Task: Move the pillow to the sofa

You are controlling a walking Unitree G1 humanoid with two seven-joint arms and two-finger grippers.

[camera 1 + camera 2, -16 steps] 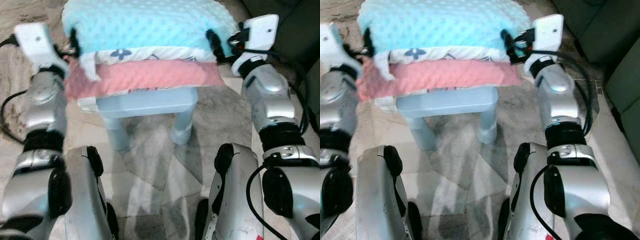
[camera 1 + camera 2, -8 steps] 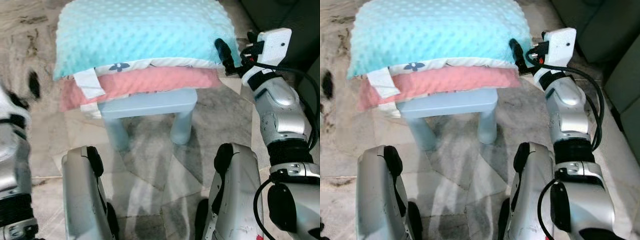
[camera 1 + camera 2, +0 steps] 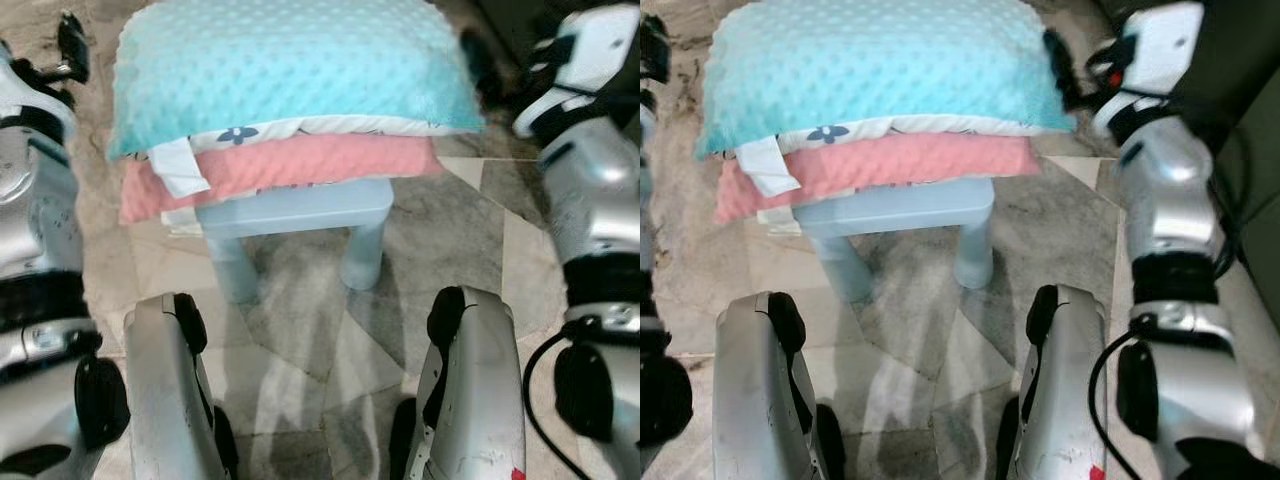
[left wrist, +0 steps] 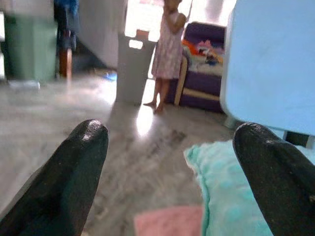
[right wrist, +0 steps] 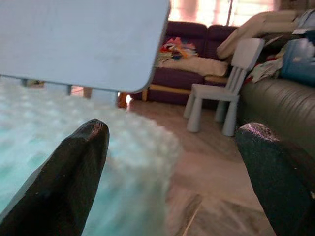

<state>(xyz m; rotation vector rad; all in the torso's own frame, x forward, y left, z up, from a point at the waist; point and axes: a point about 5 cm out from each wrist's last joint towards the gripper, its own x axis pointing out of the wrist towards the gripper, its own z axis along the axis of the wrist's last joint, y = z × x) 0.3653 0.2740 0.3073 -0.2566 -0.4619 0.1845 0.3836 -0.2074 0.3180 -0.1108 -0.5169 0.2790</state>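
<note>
Turquoise dotted pillow (image 3: 290,65) lies on top of a pink pillow (image 3: 300,165), both stacked on a small light-blue stool (image 3: 295,215) on the marbled tile floor (image 3: 450,225), right in front of the robot's knees. White fabric edge with a dark flower print shows between the two pillows, and a white tag hangs off the near left corner. Left gripper (image 4: 170,162) is up beside the left end of the turquoise pillow, apart from it, fingers (image 4: 78,167) spread wide with nothing between them; its wrist view looks past the pillow corner and a bit of pink below it toward the room. Right gripper (image 5: 172,172) is beside the right end of the turquoise pillow, close but not clamped, fingers (image 5: 74,172) also spread wide and holding nothing; the pillow edge there is blurred. Both silver arms are raised at either side of the stack. Dark sofa (image 5: 280,105) sits to the robot's right, its dark green edge visible at the right in the right eye view, pillow not on it. Background in the wrist views: a person (image 4: 167,51) standing far off by a grey bin (image 4: 134,66), a purple couch (image 5: 192,59) with clutter on it, a small white chair (image 5: 221,96)
</note>
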